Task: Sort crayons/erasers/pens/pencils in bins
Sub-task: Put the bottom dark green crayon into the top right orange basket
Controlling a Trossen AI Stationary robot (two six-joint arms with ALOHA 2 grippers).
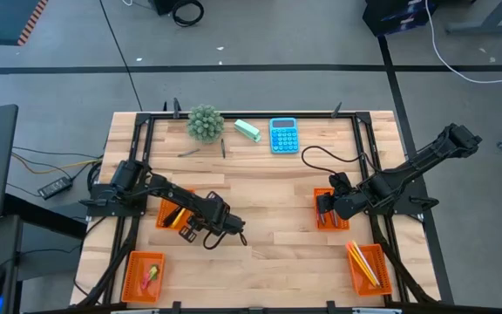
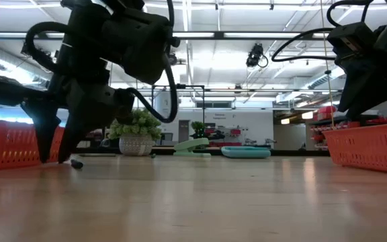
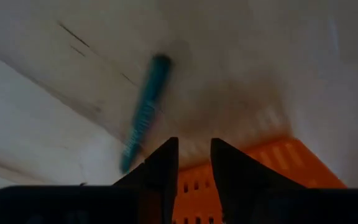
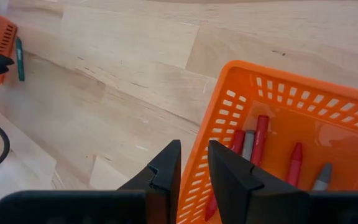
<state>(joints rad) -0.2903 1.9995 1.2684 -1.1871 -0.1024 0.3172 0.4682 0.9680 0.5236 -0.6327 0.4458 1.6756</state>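
Note:
My left gripper (image 1: 219,232) hovers partly open just right of the middle-left orange bin (image 1: 172,214), its fingers pointing down at the table. A dark teal pen (image 3: 145,112) lies flat on the wood just past the fingertips, untouched; it also shows beside that bin (image 4: 19,59). My right gripper (image 4: 193,163) is partly open and empty above the near wall of the middle-right bin (image 1: 331,209), which holds red and grey crayons (image 4: 260,138). The near-left bin (image 1: 143,276) holds small erasers. Yellow and orange pencils (image 1: 361,263) lie in the near-right bin.
Along the far edge stand a small potted plant (image 1: 205,122), a mint-green block (image 1: 247,130) and a blue calculator (image 1: 283,136). Two dark sticks (image 1: 190,152) lie near the plant. A black cable (image 1: 321,157) loops by the right arm. Bare wood lies between the arms.

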